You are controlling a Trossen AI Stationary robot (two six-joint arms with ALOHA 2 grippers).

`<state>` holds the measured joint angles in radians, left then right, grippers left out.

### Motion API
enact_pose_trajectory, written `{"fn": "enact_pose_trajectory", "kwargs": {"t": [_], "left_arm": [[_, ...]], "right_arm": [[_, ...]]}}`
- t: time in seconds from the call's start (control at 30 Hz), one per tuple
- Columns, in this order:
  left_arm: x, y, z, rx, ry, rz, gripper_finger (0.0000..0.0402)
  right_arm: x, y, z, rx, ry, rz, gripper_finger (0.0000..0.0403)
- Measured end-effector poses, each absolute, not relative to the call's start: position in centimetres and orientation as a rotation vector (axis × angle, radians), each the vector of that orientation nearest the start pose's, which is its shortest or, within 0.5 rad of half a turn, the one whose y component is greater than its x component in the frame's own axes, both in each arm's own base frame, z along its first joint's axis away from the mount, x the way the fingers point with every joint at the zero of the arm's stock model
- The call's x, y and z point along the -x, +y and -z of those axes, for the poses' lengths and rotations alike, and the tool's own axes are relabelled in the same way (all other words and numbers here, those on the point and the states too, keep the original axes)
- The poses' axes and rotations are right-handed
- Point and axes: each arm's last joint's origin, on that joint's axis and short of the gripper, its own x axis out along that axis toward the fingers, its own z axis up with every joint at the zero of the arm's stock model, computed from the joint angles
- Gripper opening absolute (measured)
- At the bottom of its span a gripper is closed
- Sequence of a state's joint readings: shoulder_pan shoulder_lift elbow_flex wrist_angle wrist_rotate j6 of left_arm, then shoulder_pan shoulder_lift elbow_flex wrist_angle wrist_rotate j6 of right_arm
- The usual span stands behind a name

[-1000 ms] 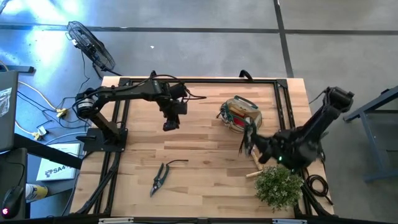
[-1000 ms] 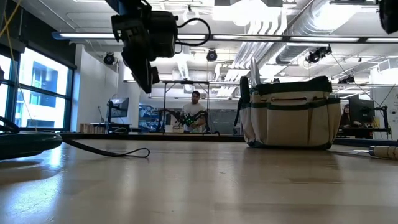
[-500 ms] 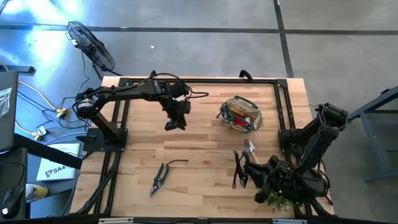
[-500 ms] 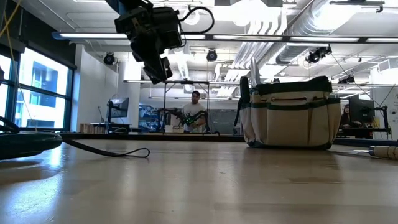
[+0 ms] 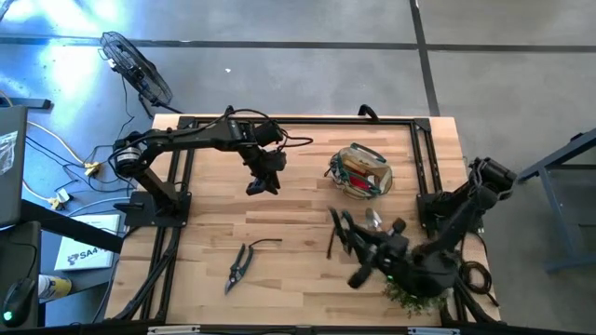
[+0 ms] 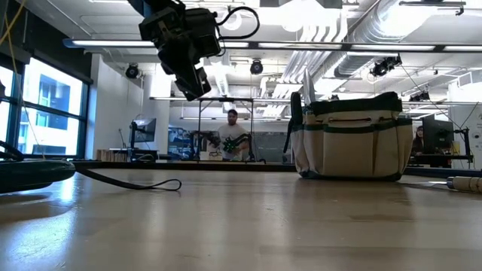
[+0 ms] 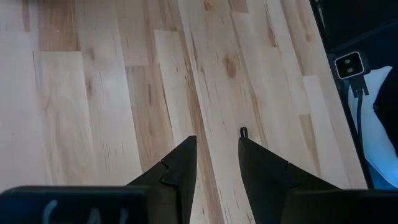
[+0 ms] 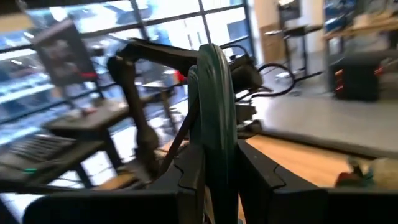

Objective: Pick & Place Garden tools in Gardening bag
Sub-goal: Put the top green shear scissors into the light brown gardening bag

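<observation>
Beyond the wooden table [image 5: 298, 200], blur obscures the right end effector [image 8: 214, 171] pinching a teal item [image 8: 214, 99]; left end effector [image 7: 215, 163] spread, empty.

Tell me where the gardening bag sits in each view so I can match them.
High: bag right of centre, on the table.
Low: bag right of centre, standing upright.
Left wrist: not in it.
Right wrist: cannot tell; a teal item fills the middle.
Landmark: left pincer, left of the bag in high and low views.
</observation>
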<state>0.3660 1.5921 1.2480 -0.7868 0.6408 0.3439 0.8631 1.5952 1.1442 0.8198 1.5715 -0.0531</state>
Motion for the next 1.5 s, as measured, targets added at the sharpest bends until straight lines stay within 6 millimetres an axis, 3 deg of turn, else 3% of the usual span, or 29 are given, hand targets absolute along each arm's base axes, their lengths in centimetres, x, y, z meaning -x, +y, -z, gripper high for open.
{"fn": "enact_pose_trajectory", "kwargs": {"t": [0.13,0.3,0.47,0.63,0.87,1.03,1.33,1.5], "left_arm": [[-30.1,9.7,-25.9,0.234,0.926,0.407,0.0113],[-30.0,9.7,-25.7,0.234,0.925,0.408,0.0113],[-29.8,9.5,-24.5,0.246,0.932,0.418,0.0113],[-29.7,9.4,-23.8,0.267,0.917,0.433,0.0113],[-29.5,9.3,-23.7,0.309,0.925,0.465,0.0113],[-29.5,9.2,-23.7,0.305,0.929,0.469,0.0113],[-29.5,9.3,-23.7,0.300,0.924,0.469,0.0113],[-29.5,9.3,-23.7,0.300,0.924,0.469,0.0113]], "right_arm": [[-25.0,23.6,-32.9,-0.239,-0.091,0.725,0.0054],[-24.0,24.5,-31.8,-0.232,-0.084,0.685,0.0054],[-23.0,24.3,-28.2,-0.272,-0.095,0.665,0.0054],[-22.9,22.3,-25.3,-0.278,-0.103,0.702,0.0054],[-21.3,19.6,-26.1,-0.226,-0.086,0.725,0.0054],[-19.1,17.2,-26.5,-0.211,-0.080,0.723,0.0054],[-14.1,11.5,-22.9,-0.284,-0.108,0.723,0.0054],[-12.3,9.4,-22.1,-0.301,-0.115,0.725,0.0054]]}}
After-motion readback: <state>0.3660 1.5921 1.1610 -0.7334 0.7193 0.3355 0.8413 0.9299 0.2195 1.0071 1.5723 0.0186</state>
